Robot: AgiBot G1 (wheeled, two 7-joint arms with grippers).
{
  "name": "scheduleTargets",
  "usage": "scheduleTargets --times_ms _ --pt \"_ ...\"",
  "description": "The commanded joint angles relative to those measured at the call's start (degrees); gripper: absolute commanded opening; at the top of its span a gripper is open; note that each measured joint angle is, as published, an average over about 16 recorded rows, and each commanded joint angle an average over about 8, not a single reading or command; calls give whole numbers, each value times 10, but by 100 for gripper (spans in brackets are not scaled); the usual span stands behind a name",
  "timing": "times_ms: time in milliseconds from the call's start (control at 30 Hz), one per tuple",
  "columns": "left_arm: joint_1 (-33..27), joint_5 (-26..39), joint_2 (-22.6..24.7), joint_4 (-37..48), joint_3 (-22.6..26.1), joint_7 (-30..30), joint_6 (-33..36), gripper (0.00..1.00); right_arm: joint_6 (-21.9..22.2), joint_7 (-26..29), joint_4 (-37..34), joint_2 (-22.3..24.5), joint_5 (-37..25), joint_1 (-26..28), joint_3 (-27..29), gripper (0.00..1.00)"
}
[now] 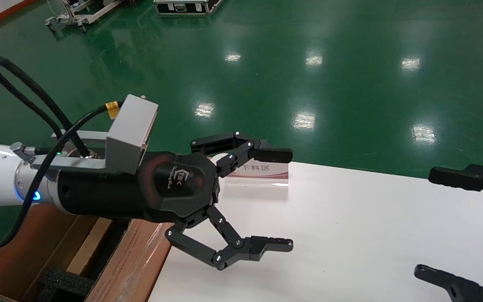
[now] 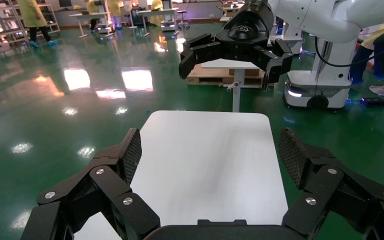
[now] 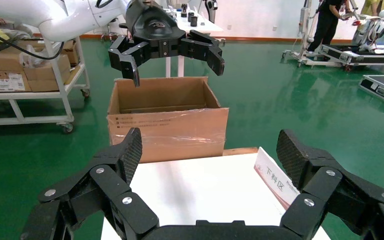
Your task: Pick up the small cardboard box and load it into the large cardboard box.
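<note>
The large cardboard box (image 1: 134, 258) stands open at the table's left end, with black foam (image 1: 63, 282) inside; the right wrist view shows its taped side (image 3: 167, 131). The small cardboard box does not show on the table. A pale tan slim edge (image 1: 88, 246) lies inside the large box; I cannot tell whether it is the small box. My left gripper (image 1: 285, 199) is open and empty, held above the table just right of the large box; it also shows in the right wrist view (image 3: 167, 47). My right gripper (image 1: 428, 222) is open and empty at the right edge.
A white-and-red sign (image 1: 258, 174) stands at the table's far edge behind the left gripper, and also shows in the right wrist view (image 3: 275, 180). The white table (image 1: 350, 235) spans between both grippers. Green floor lies beyond, with a cart of boxes (image 3: 25, 75).
</note>
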Motion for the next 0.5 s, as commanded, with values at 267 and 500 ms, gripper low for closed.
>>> scheduleTargets --times_ms 267,500 --pt "-1 0 0 0 1 0 0 100 0 0 0 0 0 0 0 100" --pt "-1 0 0 0 1 0 0 100 0 0 0 0 0 0 0 100"
